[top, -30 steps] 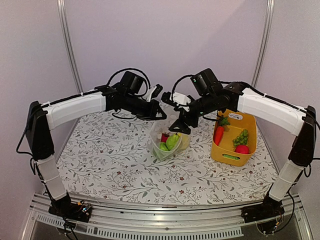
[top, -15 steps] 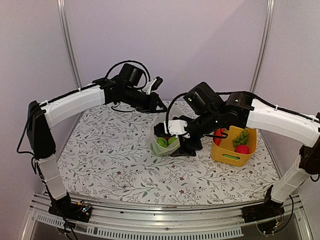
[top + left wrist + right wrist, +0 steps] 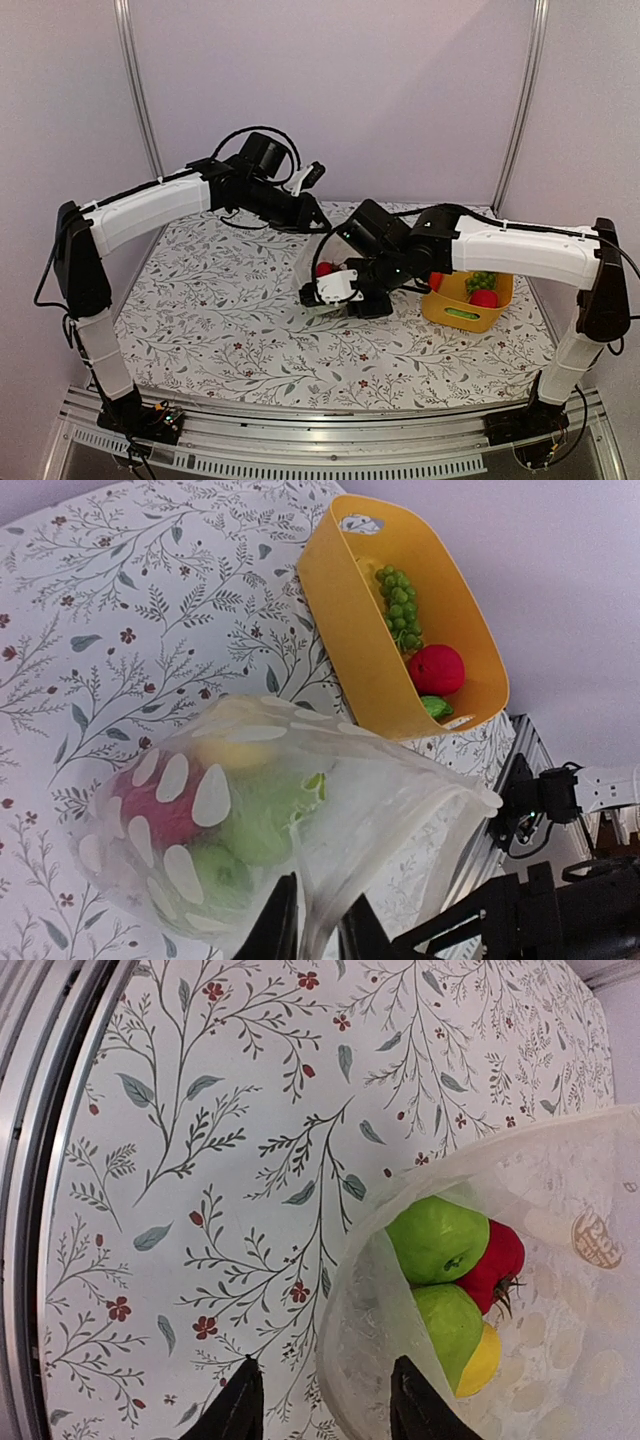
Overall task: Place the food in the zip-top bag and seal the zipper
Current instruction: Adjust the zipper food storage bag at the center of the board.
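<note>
Left gripper (image 3: 318, 905) slightly open around zip-top bag's film — right gripper (image 3: 325, 1370) half-open.

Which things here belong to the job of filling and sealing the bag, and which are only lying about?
For the job: zip-top bag; green apples, red fruit and lemon inside it; grapes and second red fruit, not yet bagged; left gripper, slightly open around the bag's film; right gripper, open at its edge.

Only lying about: yellow bin, floral tablecloth, metal rail.
</note>
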